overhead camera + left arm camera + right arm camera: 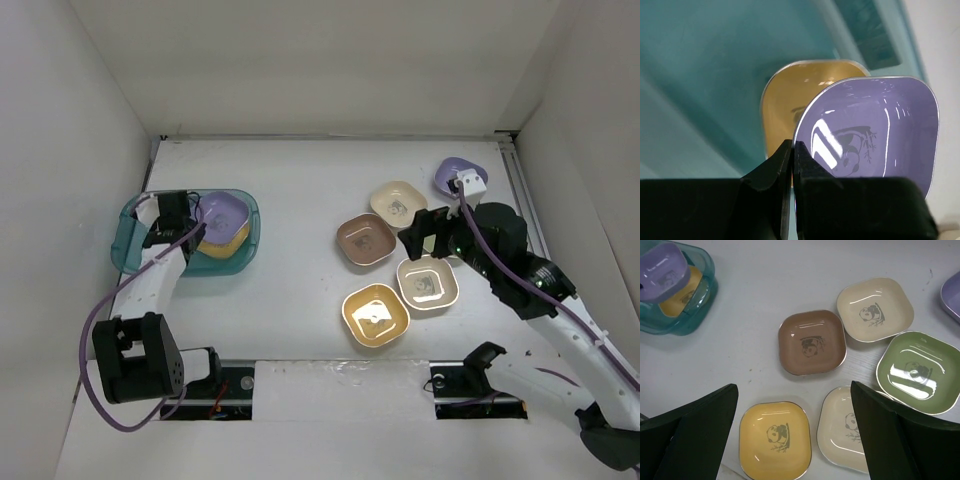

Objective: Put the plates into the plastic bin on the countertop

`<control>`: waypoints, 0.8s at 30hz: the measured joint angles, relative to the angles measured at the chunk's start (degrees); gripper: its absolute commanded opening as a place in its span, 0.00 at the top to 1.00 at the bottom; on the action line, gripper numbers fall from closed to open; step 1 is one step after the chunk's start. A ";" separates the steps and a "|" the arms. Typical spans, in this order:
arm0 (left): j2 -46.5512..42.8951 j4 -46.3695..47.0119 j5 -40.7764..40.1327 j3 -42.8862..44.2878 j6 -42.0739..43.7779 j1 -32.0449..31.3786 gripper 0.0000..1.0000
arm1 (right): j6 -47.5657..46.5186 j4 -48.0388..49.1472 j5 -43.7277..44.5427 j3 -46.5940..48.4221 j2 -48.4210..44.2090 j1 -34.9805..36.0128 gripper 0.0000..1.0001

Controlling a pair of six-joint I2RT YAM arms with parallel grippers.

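Note:
My left gripper (792,147) is shut on the rim of a purple plate (870,130) and holds it over the teal plastic bin (130,245), above an orange plate (795,100) lying inside. My right gripper (794,387) is open and empty above the plates on the countertop (300,180). These are brown (812,342), cream (875,302), green (917,371), yellow (775,440), beige (845,427) and a second purple plate (460,175). In the top view the right arm hides the green plate.
White walls close the left, far and right sides. The bin also shows at the upper left of the right wrist view (677,315). Cables run from both arms near the table's front edge.

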 measured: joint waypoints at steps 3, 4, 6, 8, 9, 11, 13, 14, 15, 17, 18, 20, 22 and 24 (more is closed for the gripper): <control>0.02 1.09 1.01 -4.48 -0.81 -0.17 1.00 | -0.28 0.24 -0.70 0.00 0.33 0.00 0.00; 0.02 1.16 1.25 -5.44 -0.98 -0.22 1.00 | -0.35 0.26 -0.90 0.00 0.35 0.00 0.00; 0.26 1.31 1.33 -6.01 -1.25 -0.22 1.00 | -0.42 0.31 -1.22 0.00 0.37 0.00 0.00; 0.76 2.56 1.09 -6.01 -1.49 -0.22 0.94 | -0.55 0.35 -1.31 0.00 0.33 0.00 0.00; 1.01 3.08 0.98 -6.01 -1.68 -0.22 0.94 | -0.57 0.39 -1.31 0.00 0.28 0.00 0.00; 1.42 3.61 0.59 -6.01 -2.14 -0.22 0.85 | -0.59 0.39 -1.31 0.00 0.17 0.00 0.00; 1.49 3.80 -0.07 -6.01 -2.58 -0.22 0.66 | -0.59 0.44 -1.31 0.00 -0.04 0.00 0.00; 1.46 3.85 -0.57 -5.99 -2.78 -0.22 0.55 | -0.59 0.52 -1.31 0.00 -0.13 0.00 0.00; 1.46 3.74 -0.94 -5.81 -3.02 -0.22 0.36 | -0.59 0.63 -1.31 0.00 -0.22 0.00 0.00; 1.42 3.08 -1.99 -4.66 -3.82 -0.22 0.05 | -0.59 0.66 -1.31 0.00 -0.31 0.00 0.00; 1.33 2.93 -2.23 -4.28 -3.65 -0.26 0.04 | -0.59 0.66 -1.29 0.00 -0.35 0.00 0.00; 0.44 2.43 -3.65 -3.04 -4.02 -1.16 0.00 | -0.59 0.66 -1.29 0.00 -0.37 0.00 0.00; -1.55 1.70 -4.63 -1.62 -3.61 -3.15 0.00 | -0.59 0.63 -1.27 0.00 -0.37 0.00 0.00; -3.61 1.07 -5.51 0.74 -2.91 -6.49 0.00 | -0.59 0.63 -1.22 0.00 -0.37 0.02 0.00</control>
